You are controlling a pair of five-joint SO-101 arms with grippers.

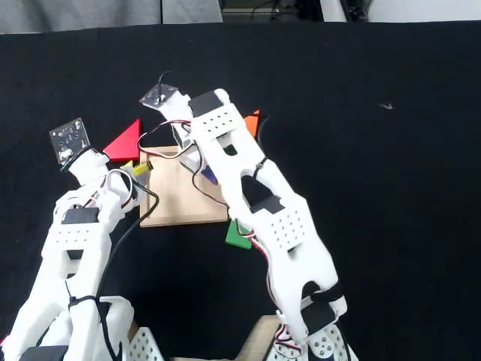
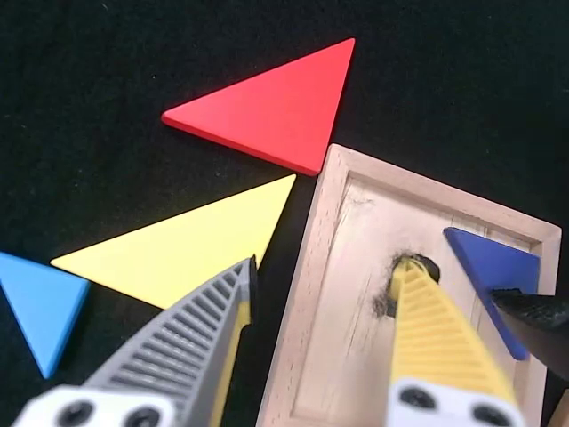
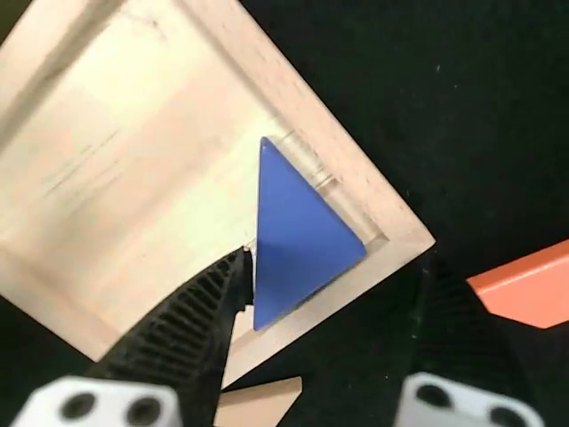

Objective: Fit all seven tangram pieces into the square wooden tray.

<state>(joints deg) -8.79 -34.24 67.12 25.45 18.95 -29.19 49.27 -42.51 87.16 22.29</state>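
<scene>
The square wooden tray (image 1: 174,207) lies in the middle of the black table. A dark blue triangle (image 3: 298,233) lies in one corner of it, its edge up against the rim. My right gripper (image 3: 338,265) is open around that corner, one black finger (image 3: 200,316) inside the tray touching the triangle, the other outside the wall. My left gripper (image 2: 327,265) is open astride the tray's opposite wall (image 2: 307,294), its yellow finger (image 2: 436,329) inside and its grey finger (image 2: 178,347) over the yellow triangle (image 2: 187,245). The red triangle (image 2: 267,107) lies just past the tray's corner.
A light blue triangle (image 2: 40,302) lies beside the yellow one. An orange piece (image 1: 253,120) sits beyond the tray's far right corner and a green piece (image 1: 239,235) at its near right corner, under the right arm. Open black table stretches to the right.
</scene>
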